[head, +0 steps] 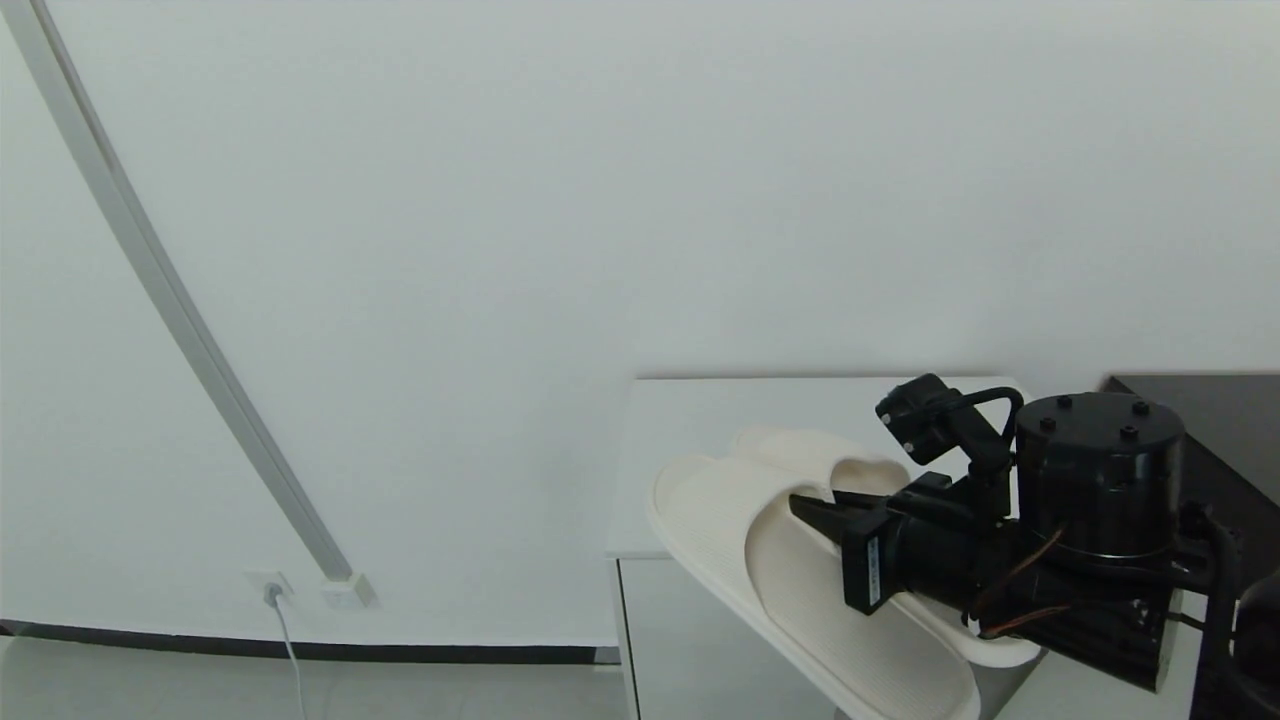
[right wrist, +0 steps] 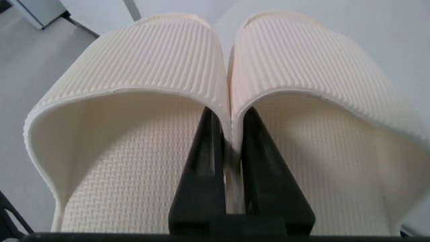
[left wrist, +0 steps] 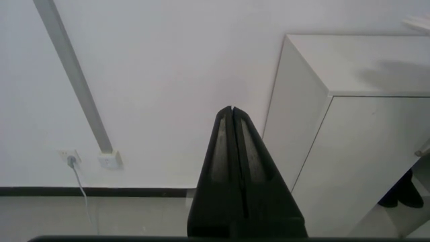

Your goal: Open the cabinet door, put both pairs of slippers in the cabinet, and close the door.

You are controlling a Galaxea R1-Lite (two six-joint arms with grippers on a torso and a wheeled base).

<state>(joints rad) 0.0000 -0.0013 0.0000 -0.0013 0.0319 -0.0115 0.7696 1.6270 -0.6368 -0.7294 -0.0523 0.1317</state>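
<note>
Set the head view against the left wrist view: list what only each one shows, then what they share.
Only the head view: the cream slippers, held side by side by the right gripper, its fingers clamped on them.
Only the left wrist view: the left gripper, its fingers shut together with nothing between them.
Both: the white cabinet, the grey wall duct slanting down the wall, and the socket near the floor with a cable plugged in.
</note>
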